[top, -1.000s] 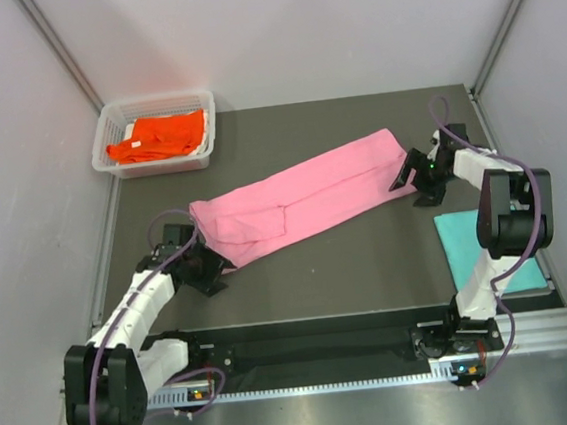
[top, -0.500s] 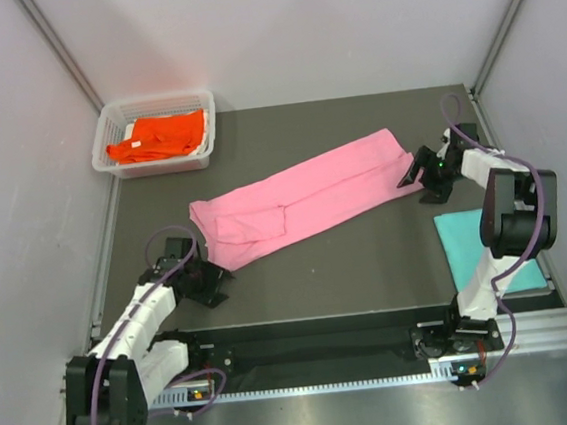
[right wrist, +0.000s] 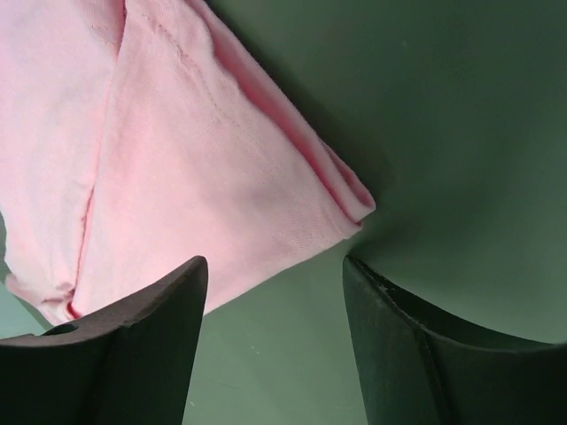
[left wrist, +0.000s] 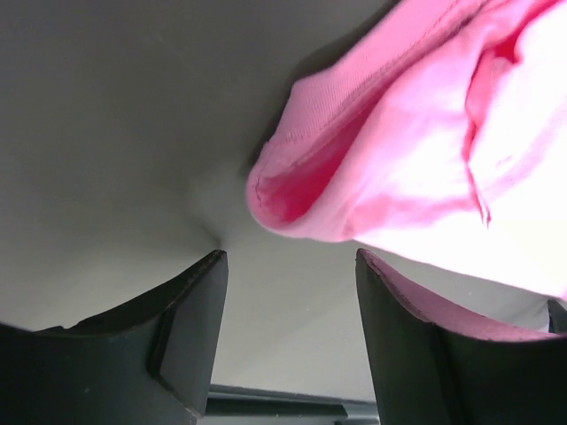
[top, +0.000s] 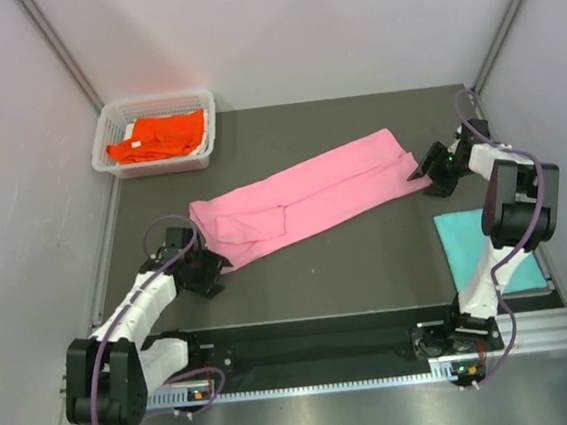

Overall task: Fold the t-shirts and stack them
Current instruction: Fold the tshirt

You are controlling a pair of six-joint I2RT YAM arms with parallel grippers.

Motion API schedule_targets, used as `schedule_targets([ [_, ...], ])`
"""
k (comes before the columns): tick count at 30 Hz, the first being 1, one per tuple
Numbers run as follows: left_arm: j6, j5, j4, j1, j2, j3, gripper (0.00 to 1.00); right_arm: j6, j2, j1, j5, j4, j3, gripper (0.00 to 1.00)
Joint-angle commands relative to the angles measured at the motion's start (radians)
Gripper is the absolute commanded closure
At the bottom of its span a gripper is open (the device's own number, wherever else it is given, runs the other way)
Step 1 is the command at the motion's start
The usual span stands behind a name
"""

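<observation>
A light pink t-shirt (top: 307,197) lies folded into a long strip, slanting across the dark table from lower left to upper right. My left gripper (top: 219,270) sits low at the strip's lower-left end, open, with bare table between its fingers and the pink hem (left wrist: 292,190) just ahead. Just off the strip's far-right corner (right wrist: 350,208) is my right gripper (top: 419,174), open and empty. A teal t-shirt (top: 473,249) lies folded at the table's right edge, partly behind the right arm. An orange t-shirt (top: 159,136) rests in the basket.
A white plastic basket (top: 109,124) stands at the table's back left corner. Pale walls close in the table on the left, back and right. A metal rail (top: 319,375) runs along the near edge between the arm bases.
Both grippers are still empty by the pink strip's ends. The right one drew away to the right. The left one dipped toward the near edge, then came back up.
</observation>
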Motion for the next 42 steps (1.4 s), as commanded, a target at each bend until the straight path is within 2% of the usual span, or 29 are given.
schedule_targets([
  [1,-0.009,-0.056,0.007,0.005,0.016,0.037,0.36,0.031,0.012,-0.005,0.019,0.037,0.011,0.37],
  [7,-0.057,-0.085,0.094,0.008,0.02,0.003,0.42,0.117,0.001,-0.005,0.021,0.111,-0.057,0.41],
  [13,-0.012,-0.126,0.088,0.008,0.031,0.016,0.52,0.181,0.003,-0.002,0.043,0.166,-0.096,0.54],
  [16,0.036,-0.074,0.14,0.008,0.04,-0.003,0.61,0.175,0.003,-0.004,0.068,0.163,-0.098,0.67],
  [17,0.05,-0.059,0.166,0.008,0.057,-0.004,0.64,0.17,0.001,-0.004,0.076,0.154,-0.098,0.75],
  [18,0.089,-0.051,0.179,0.008,0.065,-0.003,0.71,0.154,0.001,-0.005,0.083,0.151,-0.096,0.79],
  [19,0.104,-0.034,0.182,0.008,0.074,0.002,0.73,0.143,0.003,-0.005,0.097,0.143,-0.095,0.85],
  [20,0.116,-0.036,0.182,0.008,0.092,0.011,0.77,0.131,0.004,-0.004,0.102,0.128,-0.092,0.98],
  [25,0.233,-0.043,0.205,0.004,0.137,0.057,1.0,0.046,-0.023,0.001,0.155,0.077,-0.107,1.0],
  [32,0.345,-0.077,0.225,-0.059,0.279,0.171,1.0,-0.015,-0.194,0.013,0.243,0.013,-0.198,1.0],
  [42,0.501,-0.161,0.235,-0.148,0.635,0.468,1.0,-0.086,-0.5,0.059,0.309,-0.131,-0.314,1.0],
])
